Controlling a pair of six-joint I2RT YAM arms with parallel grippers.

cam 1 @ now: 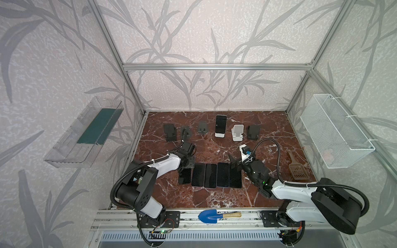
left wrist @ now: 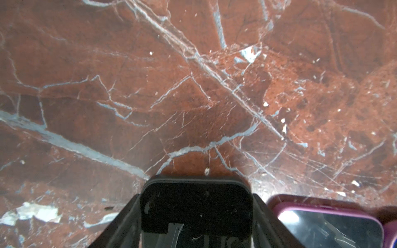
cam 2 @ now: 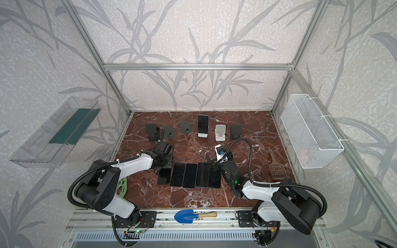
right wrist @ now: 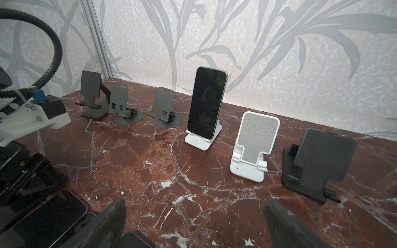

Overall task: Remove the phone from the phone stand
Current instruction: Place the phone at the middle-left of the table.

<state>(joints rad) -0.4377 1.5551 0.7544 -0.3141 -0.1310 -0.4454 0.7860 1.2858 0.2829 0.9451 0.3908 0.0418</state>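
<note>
left gripper clamped on black phone, left end of flat phone row in front of white phone stand | phone leans upright on that stand, untouched; grey stand just left, empty white stand just right | right gripper jaws wide, empty; bare marble tabletop between it and that stand

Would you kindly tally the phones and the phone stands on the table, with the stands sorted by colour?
Phones in the front row: 5
Phone on a stand: 1
Black stands: 2
Grey stands: 2
White stands: 2
Total: 12
</note>
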